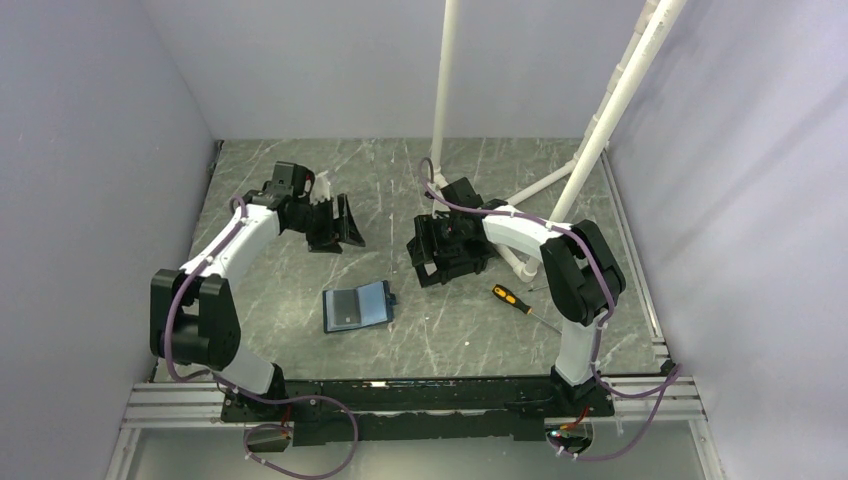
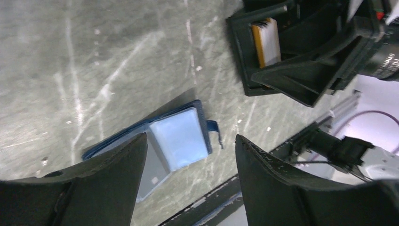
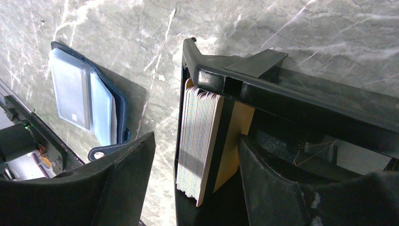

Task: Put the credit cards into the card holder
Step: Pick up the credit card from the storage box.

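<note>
The dark-blue card holder [image 1: 357,306] lies open on the table, its pale shiny pockets up; it also shows in the left wrist view [image 2: 179,139] and the right wrist view [image 3: 84,101]. A stack of whitish credit cards [image 3: 200,141] stands on edge in a black open box [image 3: 282,89], with an orange-gold card [image 3: 237,136] beside it. The cards also show in the left wrist view [image 2: 266,42]. My right gripper [image 3: 196,137] is open over the box [image 1: 445,250], its fingers either side of the stack. My left gripper [image 1: 333,225] is open and empty, behind the holder.
An orange-handled screwdriver [image 1: 515,298] lies right of the holder. White pipes [image 1: 440,90] rise from the back of the table. Purple walls close in the left, back and right. A metal rail [image 1: 420,395] runs along the near edge.
</note>
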Robot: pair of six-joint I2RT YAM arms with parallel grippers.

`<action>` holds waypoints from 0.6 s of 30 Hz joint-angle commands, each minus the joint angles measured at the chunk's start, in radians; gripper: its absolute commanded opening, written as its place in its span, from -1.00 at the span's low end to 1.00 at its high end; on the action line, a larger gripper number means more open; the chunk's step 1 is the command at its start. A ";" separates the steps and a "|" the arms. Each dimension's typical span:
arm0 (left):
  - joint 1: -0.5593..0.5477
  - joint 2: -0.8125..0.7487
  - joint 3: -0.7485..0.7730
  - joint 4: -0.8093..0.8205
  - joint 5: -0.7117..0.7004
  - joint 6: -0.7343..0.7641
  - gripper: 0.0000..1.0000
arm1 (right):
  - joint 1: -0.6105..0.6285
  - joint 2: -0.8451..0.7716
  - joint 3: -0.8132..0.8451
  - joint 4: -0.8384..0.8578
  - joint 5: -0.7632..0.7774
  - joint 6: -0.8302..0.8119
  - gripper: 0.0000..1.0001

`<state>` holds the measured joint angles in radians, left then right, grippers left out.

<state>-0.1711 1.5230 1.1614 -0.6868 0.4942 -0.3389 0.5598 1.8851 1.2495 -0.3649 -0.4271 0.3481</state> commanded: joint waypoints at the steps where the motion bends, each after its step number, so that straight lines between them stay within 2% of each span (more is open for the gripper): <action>1: -0.019 0.059 -0.022 0.105 0.191 -0.062 0.40 | -0.002 -0.039 0.012 0.023 -0.025 0.006 0.34; 3: -0.048 0.101 -0.002 0.132 0.228 -0.103 0.24 | -0.003 -0.038 0.014 0.018 -0.028 0.003 0.35; 12: -0.126 0.281 0.024 0.329 0.221 -0.315 -0.34 | -0.008 -0.048 0.002 0.039 -0.046 0.009 0.38; 18: -0.183 0.386 0.076 0.343 0.186 -0.341 -0.62 | -0.011 -0.055 -0.007 0.039 -0.047 0.006 0.40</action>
<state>-0.3172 1.8675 1.1805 -0.4118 0.6762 -0.6281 0.5529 1.8847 1.2495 -0.3645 -0.4496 0.3485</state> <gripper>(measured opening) 0.219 0.696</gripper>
